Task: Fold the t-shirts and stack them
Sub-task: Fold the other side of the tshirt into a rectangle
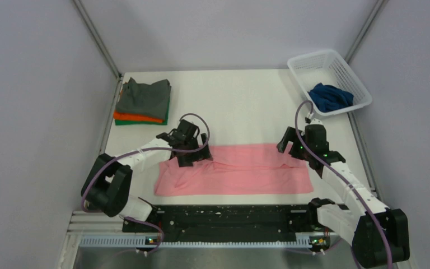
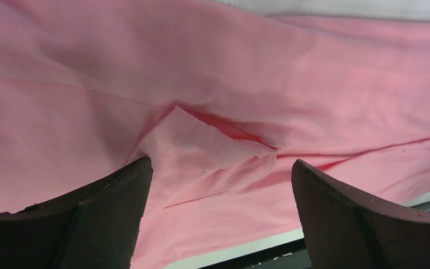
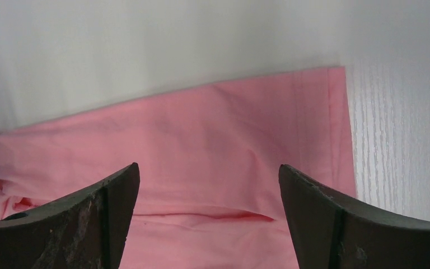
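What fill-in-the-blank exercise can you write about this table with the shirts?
1. The spread t-shirt between the hands is ____.
2. The white basket holds a crumpled t-shirt coloured ____.
3. On the folded stack, the top colour is ____.
4. The left hand and the right hand are both ____.
Missing words: pink; blue; grey; open.

Top cam high at near side, over whole table [image 1: 246, 101]; wrist cams close on same pink t-shirt [image 1: 241, 171].
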Controlling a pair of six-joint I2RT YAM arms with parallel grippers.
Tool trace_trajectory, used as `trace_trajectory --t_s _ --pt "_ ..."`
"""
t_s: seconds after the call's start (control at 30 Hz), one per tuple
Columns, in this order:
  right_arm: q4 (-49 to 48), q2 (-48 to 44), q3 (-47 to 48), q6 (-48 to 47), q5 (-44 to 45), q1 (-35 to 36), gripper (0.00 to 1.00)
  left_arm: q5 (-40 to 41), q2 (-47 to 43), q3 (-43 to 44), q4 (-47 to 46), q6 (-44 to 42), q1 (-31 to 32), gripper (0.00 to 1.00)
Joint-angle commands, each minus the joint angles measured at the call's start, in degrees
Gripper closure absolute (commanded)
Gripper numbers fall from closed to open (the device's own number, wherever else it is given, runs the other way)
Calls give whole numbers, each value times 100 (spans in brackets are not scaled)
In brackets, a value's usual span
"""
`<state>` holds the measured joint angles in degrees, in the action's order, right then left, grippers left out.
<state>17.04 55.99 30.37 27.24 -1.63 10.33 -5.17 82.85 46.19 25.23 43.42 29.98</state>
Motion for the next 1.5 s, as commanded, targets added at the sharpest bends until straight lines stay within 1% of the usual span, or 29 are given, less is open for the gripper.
trace_trajectory --t_s 0.0,0.13,0.27,0.33,0.4,0.47,0.5,0.57,0.7,0.83,0.9,1.0,1.1,1.13,1.33,1.37,1.47 --pt "-208 -134 34 -120 -56 -5 7 -218 9 -41 -376 -28 244 1" --pt "-209 -164 46 -144 -64 -6 7 -258 -217 -291 -387 17 508 1" --pt "-218 -156 18 -166 -25 -6 7 -397 -675 -488 -352 -71 705 1" --pt "-247 -149 5 -167 -34 -8 7 82 -924 -502 -151 4 743 1" --pt "-286 -134 -12 -167 -50 -12 7 1029 -1063 -408 169 124 731 1" --pt "-329 -106 -47 -169 -80 -9 7 1737 -1051 -221 426 228 662 1" --pt "-340 -87 -56 -169 -89 -6 7 1952 -1013 -144 447 276 615 1" --pt "-350 -44 -74 -176 -110 -9 7 2124 -863 -78 257 280 475 1" --pt "-330 -36 -83 -206 -90 -13 7 1944 -212 222 73 225 343 1" --pt "-276 -98 -91 -261 13 -6 7 1433 395 398 30 166 343 1" --pt "-261 -134 -97 -277 22 -8 7 1254 539 375 17 189 352 1" --pt "-254 -162 -110 -274 31 -5 7 784 457 144 -174 185 366 1" --pt "-260 -164 -113 -265 40 -10 7 550 114 -176 -391 201 420 1" --pt "-271 -163 -121 -257 40 -7 7 356 -14 -258 -430 188 443 1" --pt "-341 -136 -204 -229 3 -9 6 62 -456 -484 -382 49 520 1" --pt "-341 -147 -209 -235 3 -10 6 93 -488 -476 -303 42 552 1" --pt "-341 -149 -223 -226 26 -12 6 549 -532 -363 129 86 664 1"
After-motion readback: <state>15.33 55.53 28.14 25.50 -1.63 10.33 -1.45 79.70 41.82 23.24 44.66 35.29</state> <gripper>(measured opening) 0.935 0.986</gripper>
